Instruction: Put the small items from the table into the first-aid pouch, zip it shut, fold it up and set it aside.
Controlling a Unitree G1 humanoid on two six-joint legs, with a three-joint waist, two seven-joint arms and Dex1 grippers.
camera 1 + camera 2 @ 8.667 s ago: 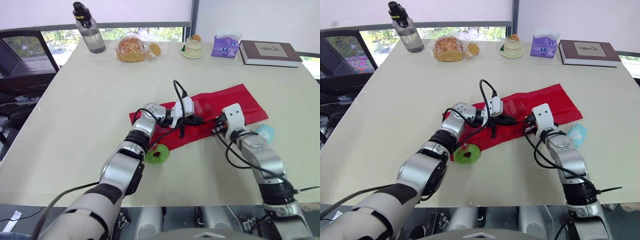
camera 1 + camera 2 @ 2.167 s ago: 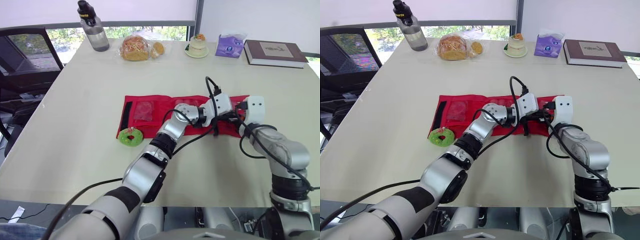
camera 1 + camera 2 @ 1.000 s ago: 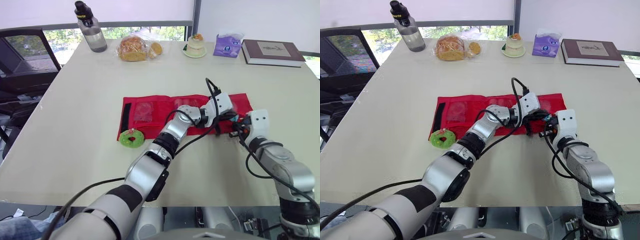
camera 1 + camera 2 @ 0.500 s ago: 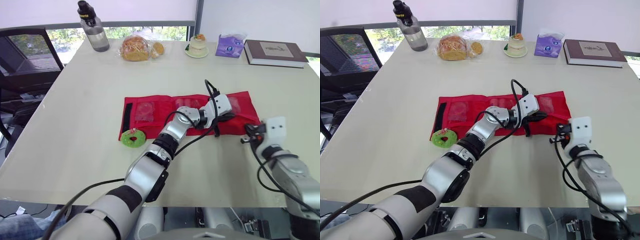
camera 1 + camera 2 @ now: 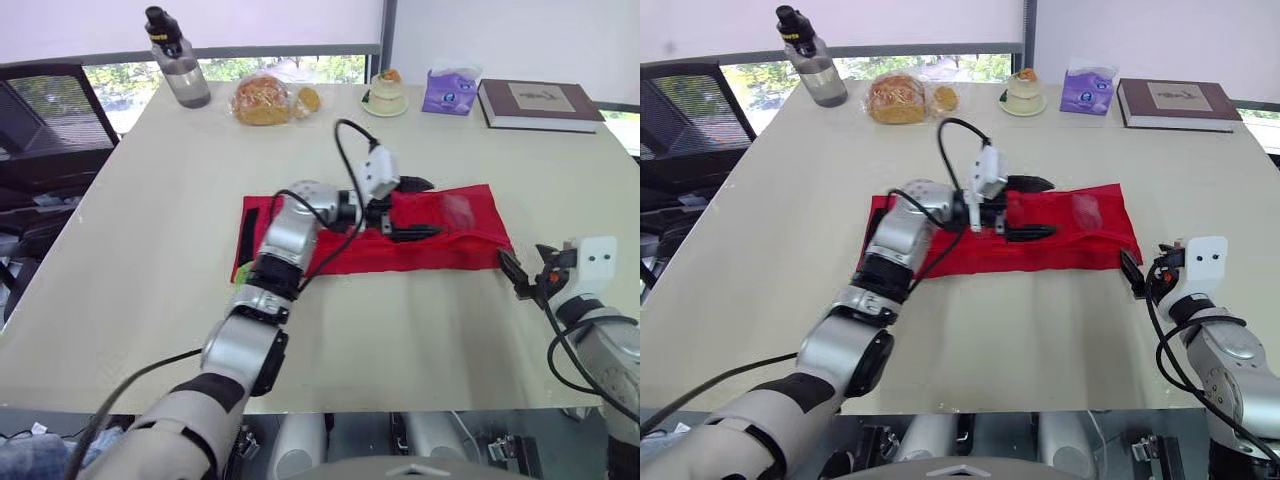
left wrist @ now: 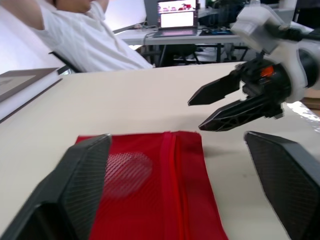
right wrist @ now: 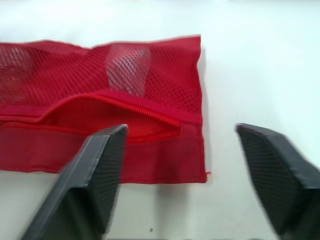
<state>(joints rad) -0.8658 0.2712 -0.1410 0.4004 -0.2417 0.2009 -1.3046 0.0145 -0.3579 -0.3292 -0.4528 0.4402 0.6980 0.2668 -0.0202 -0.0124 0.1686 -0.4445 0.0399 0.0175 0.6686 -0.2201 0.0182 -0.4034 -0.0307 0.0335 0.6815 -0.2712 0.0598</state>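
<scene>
Just off the first-aid pouch's (image 5: 460, 240) right end, the right pincer (image 5: 524, 268) hovers low over the tabletop (image 5: 150, 200), its two black fingers spread wide and holding nothing; the red mesh pouch lies flat and unfolded across the middle of the tabletop, and its zip (image 7: 150, 117) gapes in the right wrist view; a pale item shows through a mesh pocket near the pouch's right end; at its near-left corner a sliver of something green (image 5: 238, 270) peeks from behind the left arm; above the pouch's centre the left pincer (image 5: 432, 208) is likewise open and empty. Far beyond the pouch stand a water bottle (image 5: 178, 60), bagged bread (image 5: 262, 100), a small cake (image 5: 386, 92), a tissue pack (image 5: 450, 92) and a book (image 5: 540, 105).

The loading step looks finished; the next move probably calls for fetching the green item and slipping it through the zip before closing.
</scene>
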